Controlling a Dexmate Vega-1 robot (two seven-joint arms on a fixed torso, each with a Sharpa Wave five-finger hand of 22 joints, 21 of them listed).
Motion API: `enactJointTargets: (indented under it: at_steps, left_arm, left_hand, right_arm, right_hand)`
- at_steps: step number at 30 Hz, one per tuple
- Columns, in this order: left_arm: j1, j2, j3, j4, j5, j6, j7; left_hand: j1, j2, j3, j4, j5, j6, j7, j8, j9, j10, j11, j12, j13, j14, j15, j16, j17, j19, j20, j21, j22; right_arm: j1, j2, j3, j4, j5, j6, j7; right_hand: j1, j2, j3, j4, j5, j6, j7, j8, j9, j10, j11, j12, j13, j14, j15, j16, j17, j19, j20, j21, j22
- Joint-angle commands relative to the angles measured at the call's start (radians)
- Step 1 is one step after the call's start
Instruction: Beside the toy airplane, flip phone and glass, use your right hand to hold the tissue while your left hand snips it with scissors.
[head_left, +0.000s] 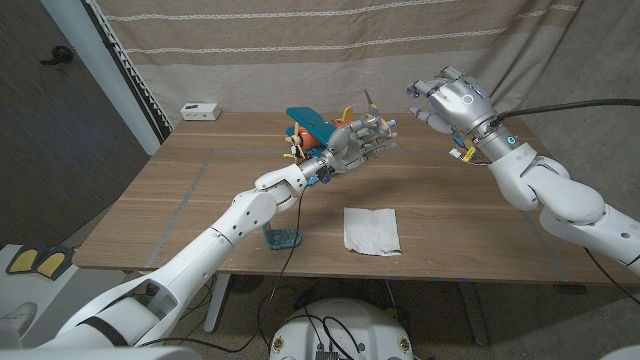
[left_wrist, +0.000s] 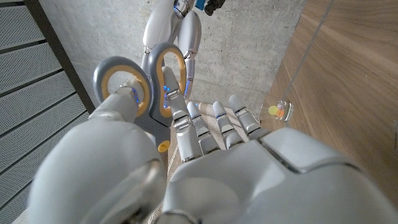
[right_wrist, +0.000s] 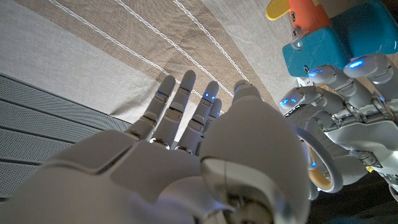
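- A striped beige curtain hangs behind my wooden bench (head_left: 200, 190), with a dark door off to one side.
- My left hand (head_left: 365, 140) is raised over the far part of the bench with the scissors (left_wrist: 140, 84) in it; the left wrist view shows a thumb and a finger through the grey-and-orange loops, so those fingers (left_wrist: 205, 124) are clamped on the handles.
- The blades are hard to make out in the head view; I think they point up past the fingertips, to the right of the toy airplane (head_left: 310, 125).
- My right hand (head_left: 450, 100) hangs high in the air, fingers (right_wrist: 180, 106) spread apart and holding nothing.
- The tissue (head_left: 371, 229) lies flat on the bench, below both sets of fingers and nearer to me, well apart from each; it sits roughly between the two hands.
- As I judge it, still to come is the right hand's reach: bring it down and toward me, pinch one edge of the tissue and lift so a free edge hangs taut.
- I'd keep the scissors parked clear until then, then bring the blades to that free edge, away from the right fingers.
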Motion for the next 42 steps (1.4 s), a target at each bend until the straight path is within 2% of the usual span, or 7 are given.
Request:
enactJointTargets:
  at_steps: [1,4,26,34,37,38,42]
  left_arm:
    - [-0.016,-0.040,0.001,0.089,-0.001,-0.092,-0.138]
    - [-0.019,-0.057,0.000,0.116,0.001,-0.118,-0.167]
    - [-0.028,-0.103,0.007,0.161,0.022,-0.151,-0.185]
    - [-0.034,-0.120,0.008,0.184,0.014,-0.153,-0.209]
    - [-0.037,-0.123,0.010,0.191,0.015,-0.153,-0.217]
    - [-0.035,-0.123,0.010,0.187,0.016,-0.151,-0.209]
    - [-0.039,-0.131,0.011,0.200,0.009,-0.149,-0.227]
  left_hand:
    - [-0.005,-0.005,-0.006,-0.002,0.009,0.133,-0.126,0.003,-0.005,0.009,-0.002,-0.011,-0.006,-0.012,-0.173,-0.012,0.000,-0.016,-0.049,-0.004,0.002]
    - [-0.006,-0.006,-0.008,-0.002,0.011,0.136,-0.125,0.001,-0.011,0.008,-0.002,-0.017,-0.012,-0.020,-0.173,-0.018,-0.003,-0.019,-0.049,-0.007,0.002]
    - [-0.007,-0.013,-0.018,-0.005,0.020,0.149,-0.126,-0.009,-0.045,-0.007,-0.002,-0.050,-0.039,-0.032,-0.175,-0.040,-0.015,-0.022,-0.052,-0.017,0.001]
    - [0.017,0.002,-0.011,-0.017,0.022,0.102,-0.129,-0.051,-0.090,-0.006,-0.002,-0.076,-0.064,-0.025,-0.176,-0.055,-0.027,-0.019,-0.049,-0.025,0.001]
    - [0.029,0.006,-0.008,-0.023,0.018,0.074,-0.129,-0.077,-0.117,0.000,-0.002,-0.089,-0.077,-0.021,-0.175,-0.063,-0.033,-0.017,-0.049,-0.031,0.001]
    - [0.037,0.007,-0.007,-0.028,0.015,0.043,-0.131,-0.100,-0.136,0.003,-0.002,-0.098,-0.086,-0.024,-0.173,-0.070,-0.037,-0.015,-0.046,-0.035,0.001]
    - [0.042,0.011,-0.006,-0.029,0.012,0.023,-0.131,-0.118,-0.154,0.006,-0.002,-0.106,-0.094,-0.016,-0.175,-0.073,-0.041,-0.015,-0.048,-0.039,0.001]
  right_arm:
    - [0.016,0.001,-0.010,0.019,0.005,0.003,-0.012]
    - [0.019,0.000,-0.012,0.021,0.008,0.005,-0.013]
    - [0.048,-0.006,-0.028,0.051,0.020,0.027,-0.022]
    - [0.054,-0.007,-0.034,0.058,0.025,0.028,-0.020]
    - [0.053,-0.008,-0.035,0.057,0.026,0.027,-0.018]
    - [0.053,-0.009,-0.035,0.057,0.026,0.026,-0.017]
    - [0.052,-0.011,-0.035,0.056,0.026,0.022,-0.014]
  right_hand:
    - [-0.009,0.003,0.004,-0.003,0.001,0.001,0.003,-0.002,0.005,0.002,-0.004,-0.002,0.000,-0.004,-0.172,0.006,0.004,0.009,0.002,-0.004,0.006]
    - [-0.010,0.003,0.004,-0.003,0.001,0.002,0.002,-0.002,0.005,0.002,-0.005,-0.002,0.000,-0.005,-0.172,0.006,0.004,0.010,0.002,-0.004,0.006]
    - [-0.016,0.003,0.006,-0.006,-0.001,0.004,0.002,-0.005,0.008,0.005,-0.003,-0.001,0.002,-0.007,-0.172,0.011,0.005,0.013,0.002,-0.011,0.006]
    - [-0.017,0.004,0.008,-0.007,-0.001,0.006,0.001,-0.006,0.008,0.005,-0.005,0.000,0.003,-0.010,-0.172,0.011,0.004,0.014,0.003,-0.015,0.006]
    - [-0.017,0.003,0.008,-0.008,-0.001,0.008,0.003,-0.006,0.008,0.005,-0.004,-0.001,0.002,-0.009,-0.172,0.013,0.004,0.013,0.005,-0.017,0.006]
    - [-0.018,0.003,0.008,-0.008,-0.001,0.007,0.002,-0.007,0.008,0.005,-0.005,-0.001,0.003,-0.009,-0.172,0.014,0.004,0.013,0.005,-0.017,0.006]
    - [-0.018,0.003,0.009,-0.009,-0.001,0.008,0.002,-0.008,0.008,0.005,-0.005,-0.001,0.002,-0.012,-0.172,0.012,0.003,0.014,0.006,-0.019,0.006]
